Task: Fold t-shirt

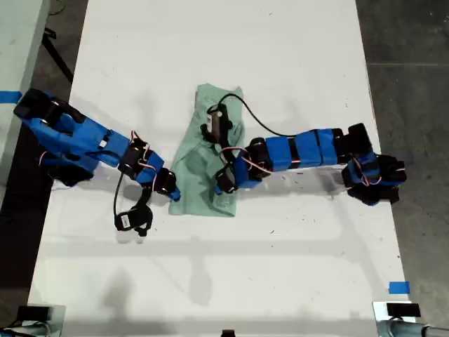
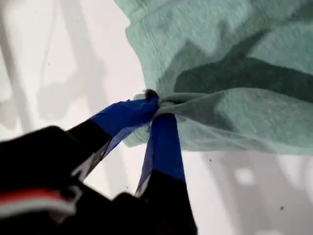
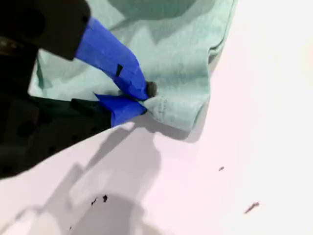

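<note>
1. Table (image 1: pixel 280 56): white, flat top that fills most of the exterior view. Dark grey floor (image 1: pixel 410 42) shows along the exterior view's right edge.

2. Two arms, wrapped in blue with black joints. One reaches in from the exterior view's left, the other from the exterior view's right. Both end at the cloth near the table's middle.

3. T-shirt (image 1: pixel 193 165) (image 2: pixel 234 58) (image 3: pixel 171 39): pale mint-green, plain, lying on the table as a narrow, rumpled strip. It runs from the middle of the table toward the exterior view's bottom, and the end nearer the bottom is the wider one.

4. My first gripper (image 1: pixel 174 195) (image 2: pixel 155 103): on the arm from the exterior view's left. The blue-taped jaws are clenched on a bunched pinch of the t-shirt's edge, at the corner nearest the exterior view's lower left. The cloth gathers into folds at the tips.

5. My second gripper (image 1: pixel 223 186) (image 3: pixel 146 98): on the arm from the exterior view's right. The jaws are clamped on a hemmed corner of the t-shirt near its lower edge. Bare table lies just beyond.

6. Black cable (image 1: pixel 259 123): arcs from the wrist camera above the t-shirt back to the arm on the exterior view's right.

7. Blue tape marker (image 1: pixel 398 287): a small piece stuck on the table near the exterior view's lower right corner.
</note>
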Tool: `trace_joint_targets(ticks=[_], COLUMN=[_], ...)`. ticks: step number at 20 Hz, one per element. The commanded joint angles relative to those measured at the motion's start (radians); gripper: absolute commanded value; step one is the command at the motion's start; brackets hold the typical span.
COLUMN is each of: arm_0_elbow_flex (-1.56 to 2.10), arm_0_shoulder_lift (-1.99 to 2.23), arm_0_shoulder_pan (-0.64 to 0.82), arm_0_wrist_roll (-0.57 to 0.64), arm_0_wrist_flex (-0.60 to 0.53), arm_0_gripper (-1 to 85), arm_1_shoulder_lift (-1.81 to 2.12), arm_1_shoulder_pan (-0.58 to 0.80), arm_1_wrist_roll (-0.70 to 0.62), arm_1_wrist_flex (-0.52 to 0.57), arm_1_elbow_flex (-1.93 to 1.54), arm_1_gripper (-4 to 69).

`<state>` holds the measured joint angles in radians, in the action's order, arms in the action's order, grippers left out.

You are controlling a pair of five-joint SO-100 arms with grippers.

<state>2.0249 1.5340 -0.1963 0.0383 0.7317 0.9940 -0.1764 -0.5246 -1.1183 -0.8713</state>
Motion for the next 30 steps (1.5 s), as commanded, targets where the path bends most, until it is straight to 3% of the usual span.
trace_joint_targets(ticks=[1,7,9,11,15,19,21,23,26,30], arm_0_elbow_flex=[-0.103,-0.276,-0.41,-0.557,-0.953,-1.23,-1.259,-1.267,-1.253,-1.175], arm_0_shoulder_lift=[0.0,0.023,-0.028,-0.127,-0.462,-0.713,-0.752,-0.733,-0.6,-0.362], arm_0_shoulder_pan=[0.028,0.086,0.089,0.078,0.032,0.009,0.009,0.008,-0.026,-0.06], arm_0_wrist_roll=[0.02,0.12,0.172,0.221,0.299,0.311,0.334,0.402,0.488,0.477], arm_0_wrist_flex=[0.035,0.189,0.227,0.235,0.304,0.348,0.344,0.336,0.359,0.525], arm_0_gripper=[0.0,0.0,0.0,0.0,0.0,1.5,19.3,27.6,30.2,30.6], arm_1_shoulder_lift=[-0.038,-0.184,-0.193,-0.173,-0.025,0.279,0.371,0.465,0.629,0.931], arm_1_shoulder_pan=[-0.046,-0.114,-0.11,-0.112,-0.126,-0.146,-0.15,-0.149,-0.124,-0.091], arm_1_wrist_roll=[0.021,0.083,0.087,0.094,0.155,0.176,0.189,0.196,0.202,0.212], arm_1_wrist_flex=[0.064,0.132,0.127,0.083,-0.184,-0.314,-0.364,-0.374,-0.345,-0.173], arm_1_elbow_flex=[0.126,0.126,0.124,0.124,0.078,-0.144,-0.209,-0.291,-0.483,-0.845], arm_1_gripper=[-0.6,1.1,26.8,25.8,22.2,17.4,17.1,16.9,16.7,15.1])
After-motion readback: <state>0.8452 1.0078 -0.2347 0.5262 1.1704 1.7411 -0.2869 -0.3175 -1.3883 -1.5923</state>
